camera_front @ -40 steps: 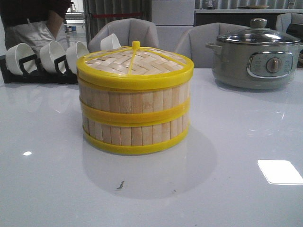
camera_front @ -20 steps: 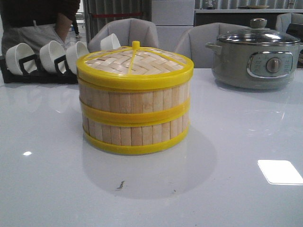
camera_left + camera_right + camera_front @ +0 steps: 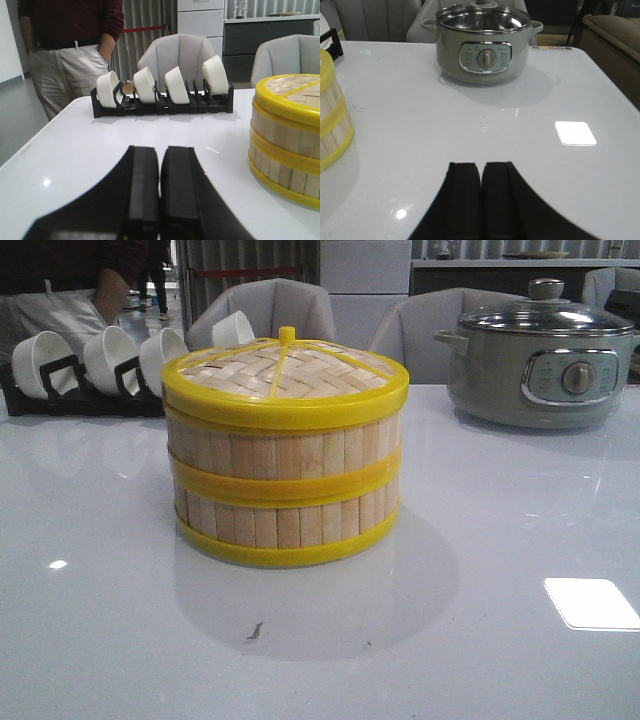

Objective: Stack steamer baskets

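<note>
Two steamer baskets (image 3: 285,485) stand stacked one on the other in the middle of the white table, with the woven-bamboo lid (image 3: 285,370) on top. The stack also shows in the left wrist view (image 3: 287,140) and its edge in the right wrist view (image 3: 332,120). My left gripper (image 3: 160,150) is shut and empty, low over the table beside the stack. My right gripper (image 3: 481,165) is shut and empty, low over the table on the stack's other side. Neither gripper shows in the front view.
A black rack with white cups (image 3: 90,365) stands at the back left, and shows in the left wrist view (image 3: 160,90). A grey-green electric pot with glass lid (image 3: 540,355) stands at the back right. A person (image 3: 75,50) stands behind the table's far left corner. Grey chairs (image 3: 270,305) line the far side.
The person behind the rack has shifted a little. The stack and both grippers have not visibly moved.
</note>
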`<state>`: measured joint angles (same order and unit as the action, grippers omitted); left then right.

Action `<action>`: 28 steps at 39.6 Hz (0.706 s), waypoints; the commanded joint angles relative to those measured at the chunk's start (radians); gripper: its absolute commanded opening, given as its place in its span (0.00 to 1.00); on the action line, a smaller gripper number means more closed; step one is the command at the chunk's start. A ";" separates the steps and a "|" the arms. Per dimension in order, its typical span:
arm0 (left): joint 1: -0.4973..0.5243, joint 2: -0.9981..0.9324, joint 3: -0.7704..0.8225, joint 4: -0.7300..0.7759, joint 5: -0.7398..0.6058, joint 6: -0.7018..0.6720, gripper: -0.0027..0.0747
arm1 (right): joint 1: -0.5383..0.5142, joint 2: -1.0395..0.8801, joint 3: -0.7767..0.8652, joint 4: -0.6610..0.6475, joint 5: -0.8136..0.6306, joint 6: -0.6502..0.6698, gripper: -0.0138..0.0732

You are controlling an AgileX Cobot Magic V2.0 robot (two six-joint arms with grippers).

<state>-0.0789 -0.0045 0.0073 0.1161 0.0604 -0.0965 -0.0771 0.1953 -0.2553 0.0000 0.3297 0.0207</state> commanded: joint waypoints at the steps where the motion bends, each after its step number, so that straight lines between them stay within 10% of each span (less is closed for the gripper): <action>1: 0.001 -0.015 -0.001 0.001 -0.088 -0.008 0.14 | -0.008 0.003 -0.025 -0.005 -0.082 -0.002 0.21; 28: 0.001 -0.014 -0.001 0.001 -0.088 -0.008 0.14 | -0.002 -0.228 0.266 0.000 -0.287 -0.002 0.20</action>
<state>-0.0789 -0.0045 0.0073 0.1161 0.0604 -0.0965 -0.0771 -0.0062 0.0121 0.0000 0.1784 0.0207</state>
